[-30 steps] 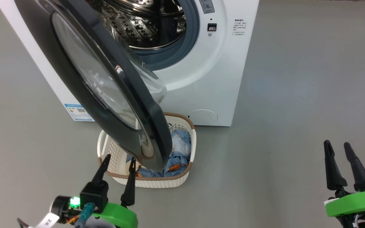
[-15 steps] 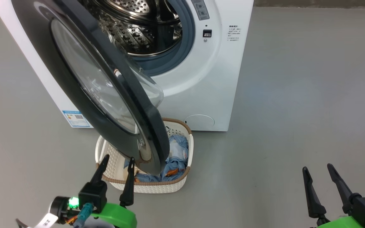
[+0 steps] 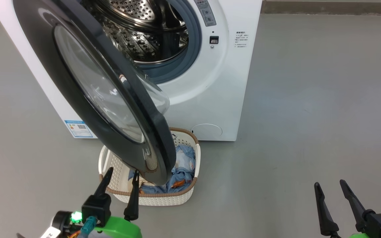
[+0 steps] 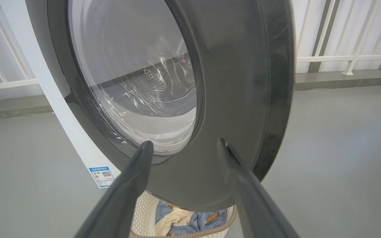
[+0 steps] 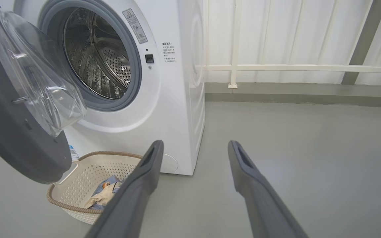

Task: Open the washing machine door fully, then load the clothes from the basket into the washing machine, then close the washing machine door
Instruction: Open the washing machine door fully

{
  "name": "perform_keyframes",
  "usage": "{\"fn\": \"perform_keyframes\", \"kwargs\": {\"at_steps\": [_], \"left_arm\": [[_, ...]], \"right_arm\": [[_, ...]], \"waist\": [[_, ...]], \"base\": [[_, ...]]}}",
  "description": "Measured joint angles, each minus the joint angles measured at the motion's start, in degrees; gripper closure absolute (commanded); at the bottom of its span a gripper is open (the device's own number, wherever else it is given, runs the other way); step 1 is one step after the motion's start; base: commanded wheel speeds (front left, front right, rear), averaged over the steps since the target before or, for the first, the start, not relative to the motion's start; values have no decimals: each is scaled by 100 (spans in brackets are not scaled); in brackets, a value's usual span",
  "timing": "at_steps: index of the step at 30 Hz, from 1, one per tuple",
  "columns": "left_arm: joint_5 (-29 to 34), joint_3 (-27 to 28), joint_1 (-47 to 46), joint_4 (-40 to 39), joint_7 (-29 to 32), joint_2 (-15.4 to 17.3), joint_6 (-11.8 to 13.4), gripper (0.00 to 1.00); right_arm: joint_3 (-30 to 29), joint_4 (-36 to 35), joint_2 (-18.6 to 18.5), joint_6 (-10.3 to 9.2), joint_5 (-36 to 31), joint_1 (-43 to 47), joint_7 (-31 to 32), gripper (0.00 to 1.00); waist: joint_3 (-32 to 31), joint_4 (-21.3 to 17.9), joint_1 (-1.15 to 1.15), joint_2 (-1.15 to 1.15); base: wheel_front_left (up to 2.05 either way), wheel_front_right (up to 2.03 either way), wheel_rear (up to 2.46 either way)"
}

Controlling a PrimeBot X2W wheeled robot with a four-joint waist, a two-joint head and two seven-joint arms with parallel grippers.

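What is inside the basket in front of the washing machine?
The clothes: light-blue fabric with orange-brown prints and a cream part. The washing machine door covers part of the basket, so what lies there is hidden.

This is looking like a bare test space rather than a home laundry: a washing machine (image 5: 167, 112) is standing alone on a plain grey floor (image 5: 309, 148), with a white railing (image 5: 293, 68) running along the pale wall (image 5: 276, 33) behind.
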Motion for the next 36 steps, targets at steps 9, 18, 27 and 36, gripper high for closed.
{"fn": "perform_keyframes", "kwargs": {"at_steps": [9,18,27,36], "left_arm": [[-2,7,1,38,0,0,1,5],[-3,21,1,159,0,0,0,100],[-432,446,-14,71,0,1,-46,100],[-553,998,-257,-190,0,185,14,100]], "right_arm": [[-7,4,16,0,1,31,-1,0],[15,29,27,0,1,36,-1,0],[44,55,36,0,-51,36,-1,0],[42,86,41,0,-92,36,-1,0]], "waist": [[-23,-9,0,0],[-28,-40,0,0],[-24,-68,0,0],[-27,-100,0,0]], "base": [[0,0,0],[0,0,0],[0,0,0],[0,0,0]]}}
